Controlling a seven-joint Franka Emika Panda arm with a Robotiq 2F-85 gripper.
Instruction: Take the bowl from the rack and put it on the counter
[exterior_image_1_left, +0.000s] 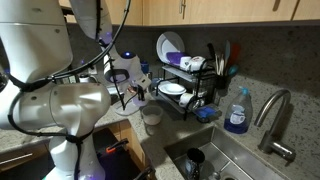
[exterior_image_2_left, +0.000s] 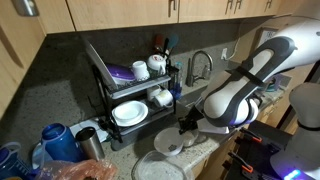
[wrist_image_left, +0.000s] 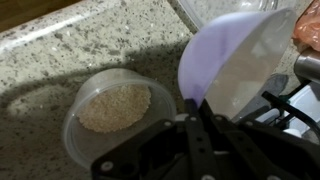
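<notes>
Speckled grey-brown counter (wrist_image_left: 60, 45) is filling the wrist view and is running below wooden cabinets (exterior_image_2_left: 120, 15) in both exterior views; the white robot arm (exterior_image_1_left: 50, 100) is taking up the 9 o'clock side of an exterior view and is bending down toward the countertop. At 5 o'clock in that view the steel sink (exterior_image_1_left: 228, 158) is lying open, with the faucet (exterior_image_1_left: 272, 115) curving over it at 3 o'clock; the black wire rack (exterior_image_1_left: 190, 85) is standing against the backsplash near the middle, and a large white plate (exterior_image_1_left: 168, 46) is leaning upright at its top tier. A blue soap bottle (exterior_image_1_left: 237, 112) is standing between the rack and the faucet.

In the wrist view a wider white-and-lilac bowl (wrist_image_left: 235, 60) is being held at 2 o'clock of the bowl (wrist_image_left: 110, 110); their rims are looking close, though whether they are touching cannot be told. The bowl is sitting upright on the counter, off the rack, at about 7 o'clock of the rack in an exterior view (exterior_image_1_left: 151, 116).

The gripper (wrist_image_left: 196, 105) is hovering above and just beside the bowl, at its 4 o'clock in the wrist view; its fingers are appearing drawn together at the centre, gripping the rim of the white-and-lilac bowl.
</notes>
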